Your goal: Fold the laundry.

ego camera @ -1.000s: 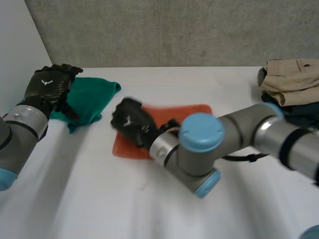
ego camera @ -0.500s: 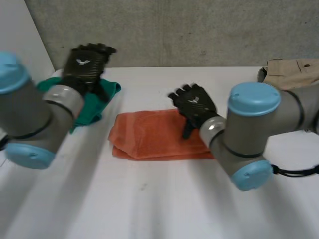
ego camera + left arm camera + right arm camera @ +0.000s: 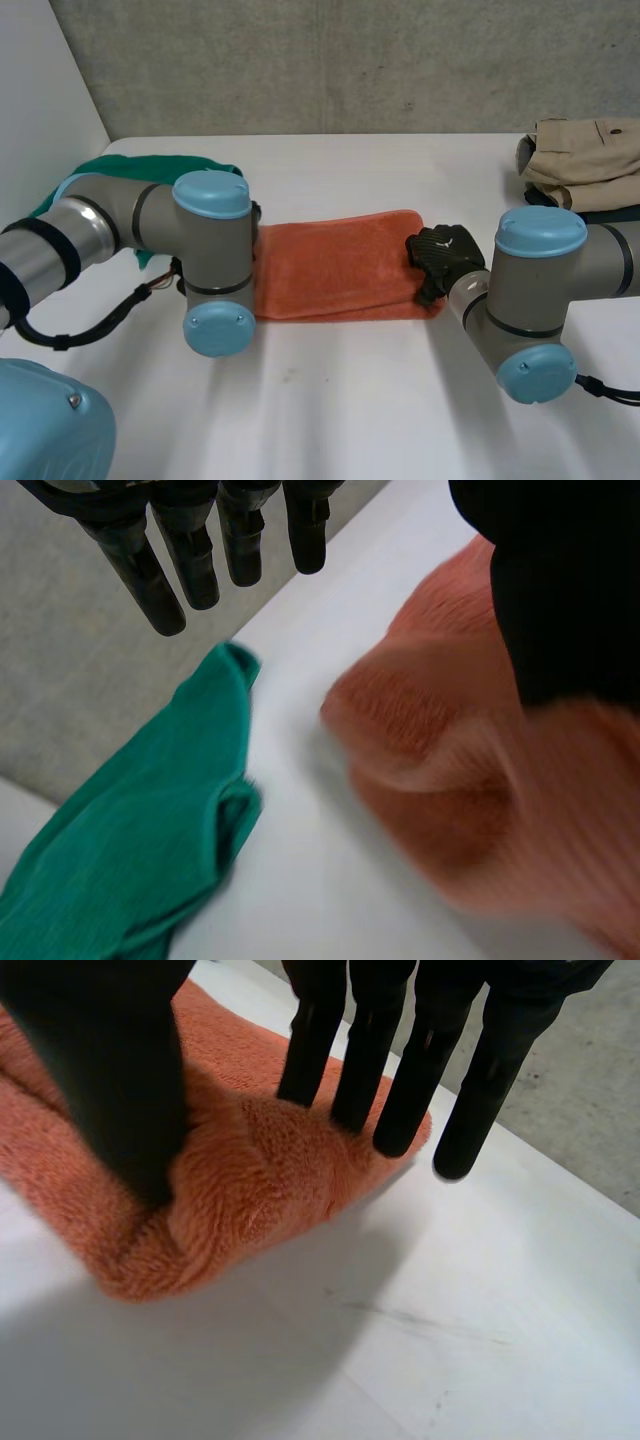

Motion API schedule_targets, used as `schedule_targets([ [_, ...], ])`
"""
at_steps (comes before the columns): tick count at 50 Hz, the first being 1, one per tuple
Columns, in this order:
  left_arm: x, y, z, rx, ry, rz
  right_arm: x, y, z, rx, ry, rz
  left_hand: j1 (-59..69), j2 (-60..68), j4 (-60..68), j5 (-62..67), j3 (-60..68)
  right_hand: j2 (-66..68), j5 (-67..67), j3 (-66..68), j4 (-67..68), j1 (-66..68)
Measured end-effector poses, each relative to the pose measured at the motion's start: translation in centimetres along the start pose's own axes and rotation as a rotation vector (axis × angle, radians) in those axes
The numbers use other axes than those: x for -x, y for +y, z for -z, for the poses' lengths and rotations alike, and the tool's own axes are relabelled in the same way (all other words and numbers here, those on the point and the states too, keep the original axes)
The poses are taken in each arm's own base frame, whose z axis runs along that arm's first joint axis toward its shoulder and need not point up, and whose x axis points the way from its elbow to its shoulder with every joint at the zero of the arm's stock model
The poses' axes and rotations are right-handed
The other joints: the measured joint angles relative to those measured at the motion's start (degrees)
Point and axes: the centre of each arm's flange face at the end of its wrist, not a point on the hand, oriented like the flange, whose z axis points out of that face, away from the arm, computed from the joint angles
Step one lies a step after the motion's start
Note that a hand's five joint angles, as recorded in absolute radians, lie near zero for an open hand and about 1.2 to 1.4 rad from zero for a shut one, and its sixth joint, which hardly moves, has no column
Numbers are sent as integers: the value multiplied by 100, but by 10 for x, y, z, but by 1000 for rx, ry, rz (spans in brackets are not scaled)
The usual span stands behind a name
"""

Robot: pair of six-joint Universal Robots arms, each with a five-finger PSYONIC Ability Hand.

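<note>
Progress is partial: we find the orange towel [image 3: 335, 265] folded into a long band mid-table, while the green cloth [image 3: 130, 810] lies unfolded and the beige pile [image 3: 585, 160] folded. The right hand [image 3: 445, 255] pinches the towel's right end. The left hand [image 3: 195, 565] hangs straight-fingered and empty at its left end. The table [image 3: 350, 400] in front offers bare room.

Grey arms [image 3: 90, 225], light-blue caps [image 3: 210, 195], black robot hand [image 3: 445, 255].
</note>
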Motion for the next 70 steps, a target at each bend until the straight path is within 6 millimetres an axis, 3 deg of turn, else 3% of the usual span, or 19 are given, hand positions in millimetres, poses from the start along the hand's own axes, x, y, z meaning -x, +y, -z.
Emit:
schedule_targets([
  [3, 8, 2, 0, 18, -19, -4, -2, 1, -1, -6, 14, 3, 0, 0, 0, 0, 0, 1789, 1830, 1781, 1802, 1572],
  [6, 14, -2, 5, 11, -15, 5, -5, 3, 1, -5, 20, 10, 0, 0, 0, 0, 0, 2169, 2250, 2258, 2319, 1684],
  [16, 33, -33, 36, -68, 37, 85, -34, 4, 19, 18, 76, 117, 0, 0, 0, 0, 0, 2169, 2262, 2274, 2357, 1684],
  [20, 51, -47, 52, -107, 40, 132, -56, -7, 28, -11, 145, 297, 0, 0, 0, 0, 0, 2169, 2262, 2274, 2357, 1684],
  [24, 62, -52, 59, -124, 35, 157, -52, -21, 27, -73, 163, 448, 0, 0, 0, 0, 0, 2169, 2314, 2275, 2357, 1684],
  [27, 70, -55, 62, -136, 28, 175, -25, -40, 27, -196, 133, 591, 0, 0, 0, 0, 0, 2169, 2370, 2279, 2357, 1684],
  [29, 70, -55, 62, -136, 28, 175, -25, -40, 27, -196, 133, 591, 0, 0, 0, 0, 0, 2169, 2370, 2279, 2357, 1684],
  [30, 76, -56, 62, -139, 19, 185, 13, -55, 31, -338, 67, 684, 0, 0, 0, 0, 0, 2169, 2376, 2279, 2357, 1684],
  [35, 87, -55, 59, -136, 1, 203, 87, -59, 49, -581, -149, 749, 0, 0, 0, 0, 0, 2169, 2391, 2280, 2357, 1684],
  [38, 92, -55, 58, -136, -2, 216, 117, -52, 56, -651, -259, 742, 0, 0, 0, 0, 0, 2020, 2294, 2185, 2261, 1584],
  [41, 95, -55, 58, -139, 2, 229, 129, -46, 56, -651, -315, 699, 0, 0, 0, 0, 0, -432, -68, -156, -48, -654],
  [42, 97, -57, 57, -144, 8, 236, 129, -46, 53, -627, -325, 647, 0, 0, 0, 0, 0, -1808, -1589, -1617, -1497, -1937],
  [45, 98, -60, 58, -157, 18, 245, 118, -50, 47, -565, -313, 510, 0, 0, 0, 0, 0, -3144, -2990, -3060, -2968, -3108],
  [46, 98, -60, 58, -157, 18, 245, 118, -50, 47, -565, -313, 510, 0, 0, 0, 0, 0, -3144, -2990, -3060, -2968, -3108],
  [48, 99, -68, 58, -185, 27, 254, 86, -70, 40, -488, -261, 241, 0, 0, 0, 0, 0, -3357, -3122, -3305, -3266, -3246],
  [52, 97, -81, 60, -226, 48, 268, 41, -96, 40, -429, -208, -103, 0, 0, 0, 0, 0, -3357, -3122, -3305, -3288, -3246],
  [57, 79, -97, 67, -268, 144, 304, 0, -106, 36, -312, -200, -404, 0, 0, 0, 0, 0, -3357, -3122, -3305, -3288, -3246],
  [63, 44, -96, 76, -222, 294, 344, -11, -91, 21, -135, -234, -445, 0, 0, 0, 0, 0, -3357, -3122, -3305, -3288, -3246],
  [70, 5, -62, 80, -29, 378, 336, 2, -58, 0, 72, -299, -361, 0, 0, 0, 0, 0, -3357, -3122, -3305, -3288, -3246],
])
